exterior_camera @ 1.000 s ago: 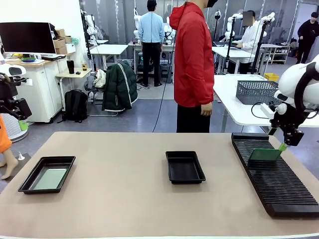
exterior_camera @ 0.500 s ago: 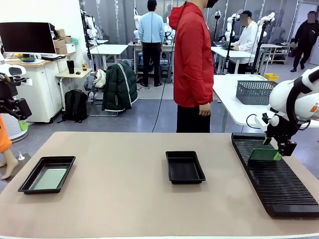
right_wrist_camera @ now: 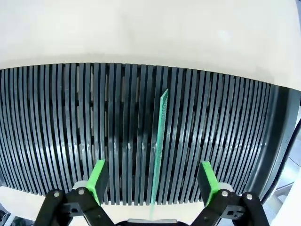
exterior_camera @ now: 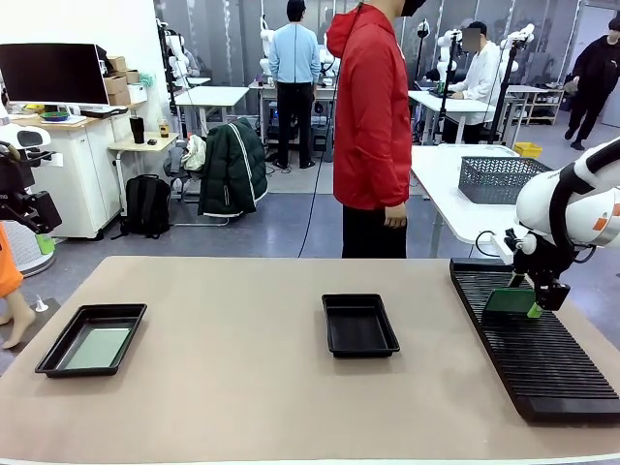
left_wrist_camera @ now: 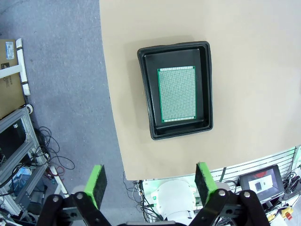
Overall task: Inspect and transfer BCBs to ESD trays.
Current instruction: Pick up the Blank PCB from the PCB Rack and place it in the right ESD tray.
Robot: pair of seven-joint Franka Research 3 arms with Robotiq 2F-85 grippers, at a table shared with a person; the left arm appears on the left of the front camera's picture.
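Right wrist view shows the right gripper (right_wrist_camera: 153, 177) with its jaws spread wide, one green pad on each side of a BCB (right_wrist_camera: 159, 141), with a clear gap on both sides, so nothing is gripped. This thin green board stands on edge in one slot of a long black ribbed rack (right_wrist_camera: 70, 117), which runs across the picture beneath the gripper. In the front view the same gripper (exterior_camera: 535, 305) hangs over the far end of the rack (exterior_camera: 542, 373) at the table's right side, with its fingertips right at the upper right corner of the standing BCB (exterior_camera: 507, 302); whether they touch it cannot be told from there. Left wrist view shows the left gripper (left_wrist_camera: 149, 181), also wide open and holding nothing, high above the table's left corner. Below it lies an ESD tray (left_wrist_camera: 146, 108) near the table's edge, and a second BCB (left_wrist_camera: 176, 94) lies flat on its floor. In the front view this left tray (exterior_camera: 56, 356) sits at the near left of the tan table (exterior_camera: 232, 397) with its board (exterior_camera: 97, 346) inside. Another ESD tray (exterior_camera: 335, 345) sits at the middle of the table. A person in a red hooded jacket (exterior_camera: 373, 126) stands at the far side of the table, one hand (exterior_camera: 395, 218) hanging at the side.
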